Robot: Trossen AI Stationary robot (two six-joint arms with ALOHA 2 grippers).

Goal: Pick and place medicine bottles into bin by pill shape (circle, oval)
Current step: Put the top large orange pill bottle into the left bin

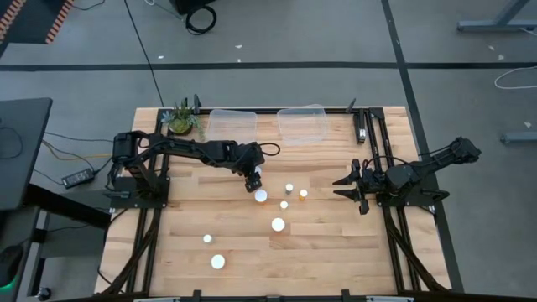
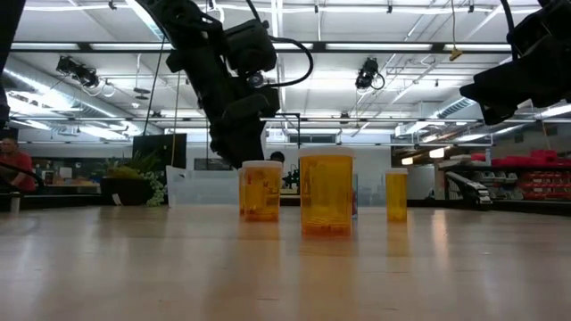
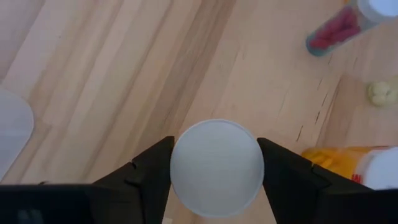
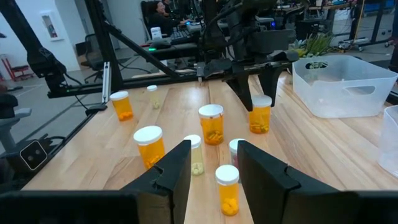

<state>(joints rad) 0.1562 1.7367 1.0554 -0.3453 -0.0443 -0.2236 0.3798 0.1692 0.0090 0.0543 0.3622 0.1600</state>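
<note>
Wooden table [image 1: 336,243] carries two clear bins [image 1: 231,125] at its 12 o'clock edge, with a plant [image 1: 180,120] at 11. Left gripper [image 1: 254,179], near centre, is closed on a white-capped bottle [image 3: 216,167]. Right gripper [image 1: 349,186] waits at 3 o'clock, fingers apart, empty. Other bottles [image 1: 278,224] stand scattered from centre toward 7 o'clock.

Light wooden slatted table [image 1: 336,252] fills the centre of the frame. 2 clear plastic bins [image 1: 231,124] [image 1: 302,124] sit side by side at its upper edge; a small green potted plant [image 1: 182,119] stands to their left.

Left gripper [image 1: 252,181] reaches from the left to frame centre, over a white-capped bottle [image 1: 258,174].

7 further white-topped bottles [image 1: 278,224] are scattered from centre to lower left.

Right gripper [image 1: 346,188] rests at right of centre, fingers spread apart.
</note>
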